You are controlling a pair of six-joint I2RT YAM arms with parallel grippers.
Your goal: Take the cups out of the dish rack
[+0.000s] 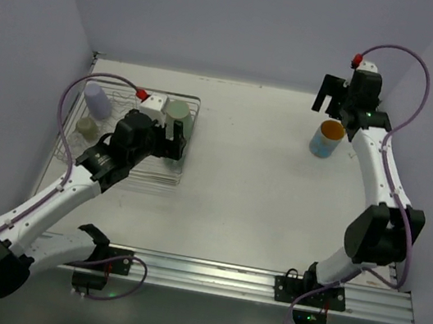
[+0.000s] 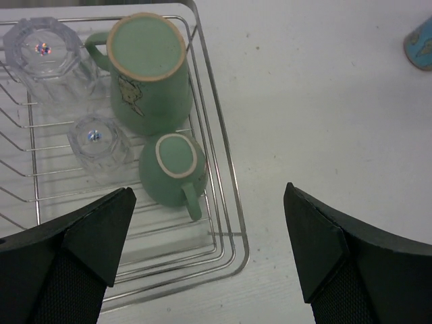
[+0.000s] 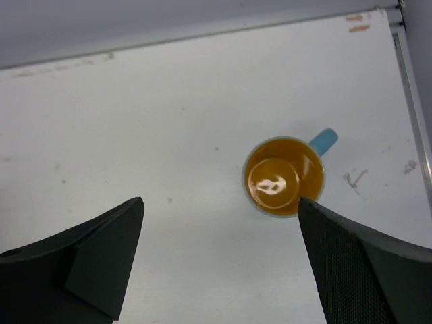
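One out: blue mug (image 3: 283, 177), on table (image 3: 135, 121).
In rack (image 2: 228, 169): two green mugs (image 2: 145, 67), two glasses (image 2: 98, 138), lavender cup (image 1: 98, 101), beige cup (image 1: 87, 125).
Left gripper (image 2: 209, 250), right gripper (image 3: 219, 260): apart, empty.

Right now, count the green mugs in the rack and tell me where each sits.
2. The big mug stands bottom up by the rack's right edge; the small mug sits just nearer the camera, also bottom up. The left arm may hide others.
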